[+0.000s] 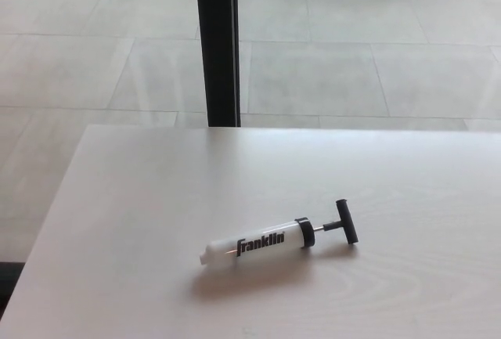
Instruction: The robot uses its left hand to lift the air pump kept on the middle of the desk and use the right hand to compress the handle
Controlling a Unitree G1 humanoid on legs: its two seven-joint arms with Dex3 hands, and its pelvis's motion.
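the air pump [270, 243] lies flat on its side on the pale wood bench [141, 221], about midway between the left and right edges and closer to the near edge than the far one. its white tube has the word "franklin" in black letters. the tip of the tube points toward the left edge and a bit toward the near edge. the black t-shaped handle [345, 221] points toward the right edge, and a short bit of thin metal rod shows between the handle and the black cap of the tube. nothing touches the pump. neither robot hand shows, so i cannot tell if they are released or clenched. past the far edge of the bench stands a black post [218, 41] on a grey tiled floor [376, 49].
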